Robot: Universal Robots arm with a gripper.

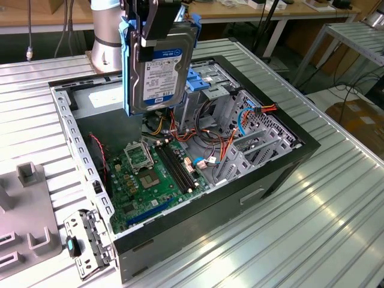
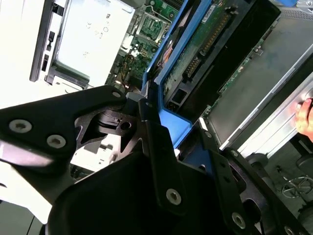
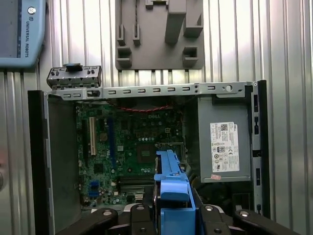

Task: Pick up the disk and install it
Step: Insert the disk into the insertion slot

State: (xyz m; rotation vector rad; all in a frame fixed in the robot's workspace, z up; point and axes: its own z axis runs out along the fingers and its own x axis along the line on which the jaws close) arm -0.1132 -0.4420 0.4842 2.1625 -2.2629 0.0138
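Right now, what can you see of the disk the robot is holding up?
The disk is a flat silver metal box with a white label that has a blue band, and blue plastic rails along its sides. In the second wrist view its back shows a green circuit board. It hangs upright in the air over the open computer case, label facing the exterior view. The robot's hand grips it at its top end, pinching the blue plastic.
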